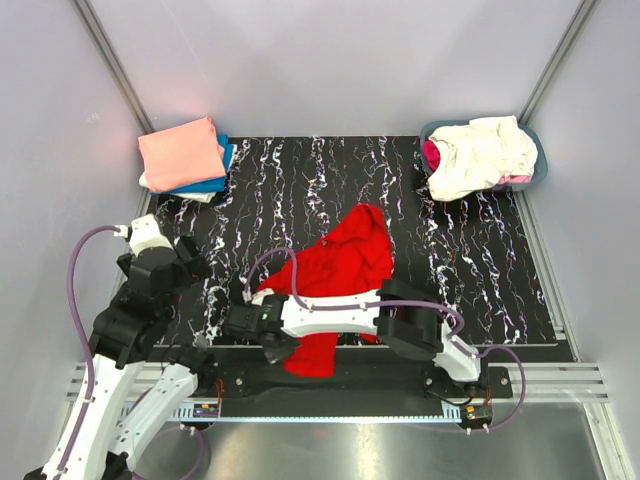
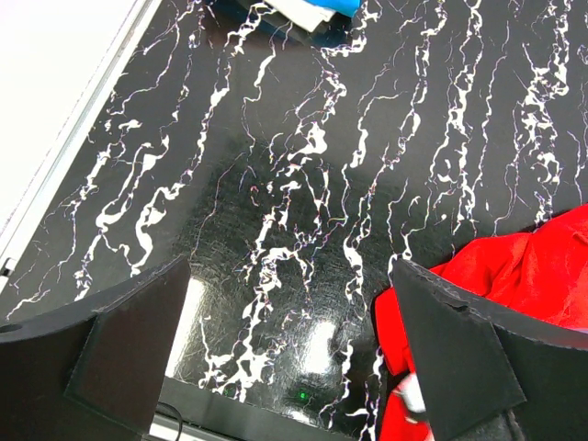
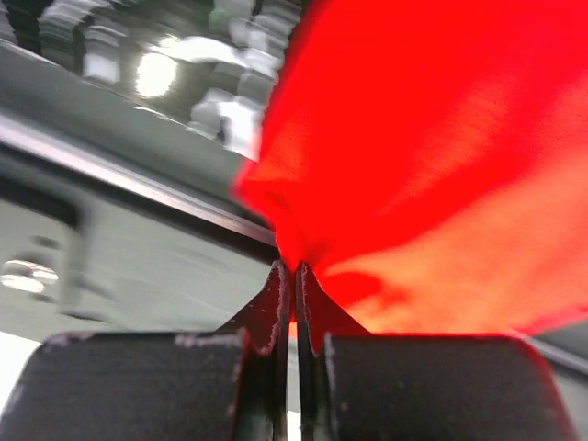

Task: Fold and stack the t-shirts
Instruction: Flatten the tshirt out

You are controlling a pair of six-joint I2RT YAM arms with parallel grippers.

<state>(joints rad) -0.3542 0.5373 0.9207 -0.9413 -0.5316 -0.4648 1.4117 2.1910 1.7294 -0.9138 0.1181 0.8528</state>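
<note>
The right gripper (image 3: 292,276) pinches a fold of the red t-shirt (image 1: 345,265) between tightly pressed jaws at the near edge of the table (image 1: 470,270), the rest of the cloth spreading away beyond the fingertips. The left gripper (image 2: 289,271) hovers with jaws spread wide over the marbled tabletop, red cloth just beside one finger (image 2: 450,349). Folded shirts (image 1: 185,155) lie stacked well ahead of it.

A lab robot cell is indicated by plain white panel walls (image 1: 320,60) framed with aluminium struts (image 1: 103,60), a black marbled tabletop (image 1: 470,270), and a metal rail (image 1: 560,380) fixed along the near edge.
</note>
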